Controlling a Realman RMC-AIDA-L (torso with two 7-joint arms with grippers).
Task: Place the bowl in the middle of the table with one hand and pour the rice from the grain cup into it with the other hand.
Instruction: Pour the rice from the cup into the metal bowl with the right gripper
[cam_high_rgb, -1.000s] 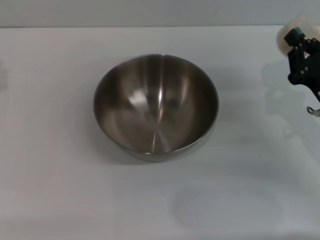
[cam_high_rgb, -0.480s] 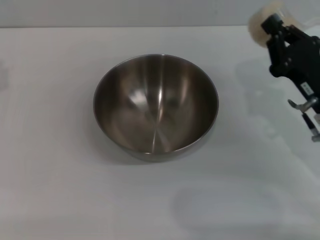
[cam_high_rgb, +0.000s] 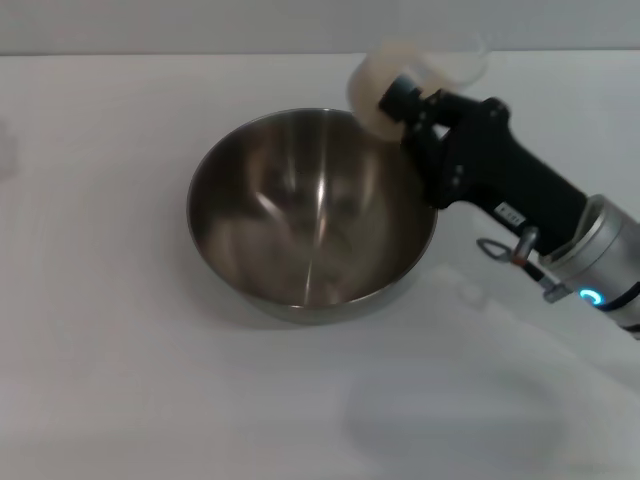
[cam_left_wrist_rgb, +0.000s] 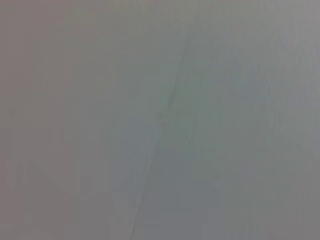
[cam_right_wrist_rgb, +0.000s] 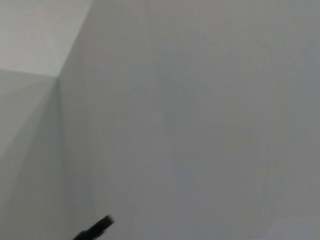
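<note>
Bowl (cam_high_rgb: 311, 212) set out on the white tabletop (cam_high_rgb: 100, 380), roughly central, so the placing half of the job looks done. Pouring half barely begun by the look of it: no heap of rice to be seen on the shiny inside of the bowl, only reflections. Right gripper (cam_high_rgb: 405, 100) up over the bowl's far right rim, clamped around the cup (cam_high_rgb: 415, 75), black body and silver wrist trailing back toward the near right. Cup just ahead of the gripper and slightly above it, mostly upright and leaning only a little, pale base end reaching out over the bowl's rim, clearer rim end back on the far side. Grains inside the cup hard to make out; a pale beige mass at the base end, perhaps, nothing certain. No stream of grains visible between cup and bowl. Bowl directly below and forward of the gripper, well placed to catch whatever comes out. Left gripper nowhere in sight, its wrist camera showing nothing but blank grey surface; right wrist camera likewise blank save a dark sliver at the edge. Remaining, by judgement: tilt further, empty the cup fully into the bowl.
</note>
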